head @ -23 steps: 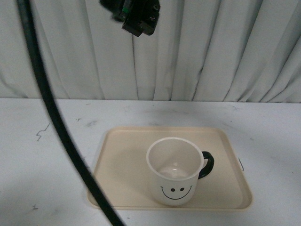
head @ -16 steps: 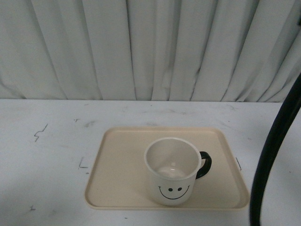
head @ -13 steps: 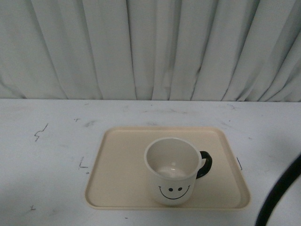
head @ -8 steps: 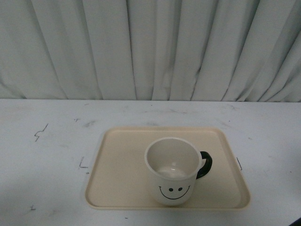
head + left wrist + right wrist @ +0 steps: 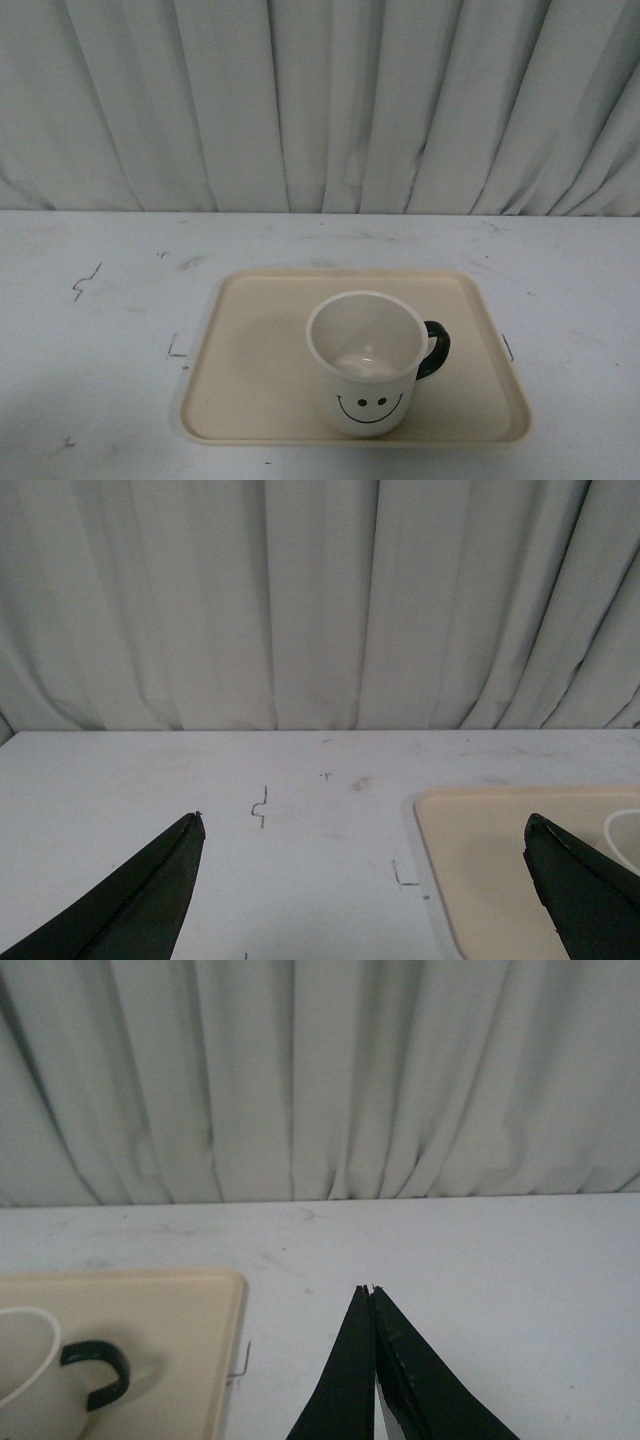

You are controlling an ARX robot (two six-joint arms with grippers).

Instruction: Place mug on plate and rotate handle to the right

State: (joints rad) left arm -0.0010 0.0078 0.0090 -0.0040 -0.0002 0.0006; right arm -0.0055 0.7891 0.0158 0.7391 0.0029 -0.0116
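The white mug (image 5: 367, 365) stands upright on the beige plate (image 5: 250, 350), its smiley face toward the camera. Its black handle (image 5: 436, 350) points to the right. Neither gripper shows in the front view. In the left wrist view my left gripper (image 5: 365, 825) is open over bare table, with the plate's corner (image 5: 480, 850) and a sliver of the mug's rim (image 5: 622, 832) beside one finger. In the right wrist view my right gripper (image 5: 367, 1289) is shut on nothing, off to the side of the plate (image 5: 180, 1330); the mug (image 5: 25, 1370) and handle (image 5: 100, 1370) show there.
The white table (image 5: 100, 330) carries small pen marks (image 5: 87, 282) and corner marks (image 5: 176, 350) by the plate. A pleated white curtain (image 5: 320, 100) hangs along the far edge.
An arm and its black cable have swung out of the front view; a cable then crossed the right side and left too. Mug and plate stay put.
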